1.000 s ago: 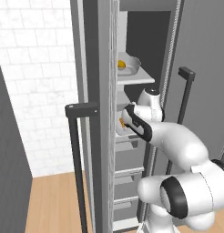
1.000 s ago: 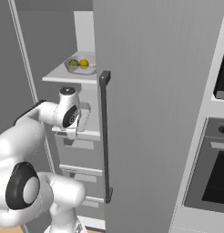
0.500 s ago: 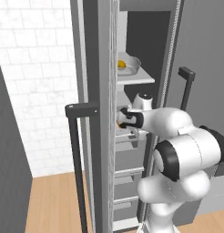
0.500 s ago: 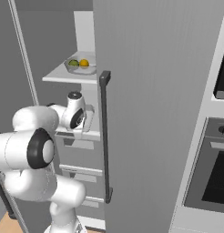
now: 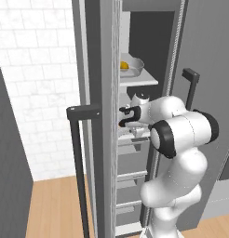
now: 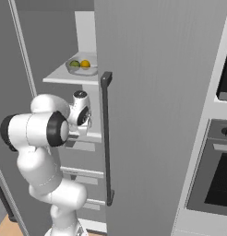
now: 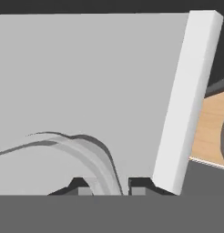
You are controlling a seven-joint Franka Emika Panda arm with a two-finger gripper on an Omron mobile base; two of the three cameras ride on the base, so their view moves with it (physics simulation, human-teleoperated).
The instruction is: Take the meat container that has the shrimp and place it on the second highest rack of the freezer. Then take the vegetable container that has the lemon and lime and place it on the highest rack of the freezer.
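Left base view has the freezer [image 5: 207, 51] standing open, with the arm reaching into its middle. On the top shelf [image 5: 140, 82], at about 12 o'clock from the hand, sits the oval dish [image 5: 134, 68] with the lemon [image 5: 124, 65] inside. The gripper [image 5: 127, 116] points down, low over the second shelf, where the tray [image 5: 135, 132] lies just beneath it. A small orange speck, the shrimp [image 5: 121, 124], shows at 7 o'clock of the fingertips. Right base view shows the same dish [image 6: 82, 70] on the top shelf [image 6: 69, 79], holding the lime [image 6: 74, 64] at 9 o'clock of the lemon [image 6: 85, 64], the two side by side. The door handle [image 6: 106, 138] runs upright at 3 o'clock of the hand. Hand view shows the two dark fingertips [image 7: 84, 188] at 6 o'clock, with the curved grey rim of the tray [image 7: 101, 157] sweeping in from 9 o'clock and passing down between them. Whether the fingers pinch that rim or stand slightly off it, I cannot tell. A pale bar [image 7: 186, 95] leans at 2 o'clock, with wood floor [image 7: 210, 123] at 3 o'clock beyond it.
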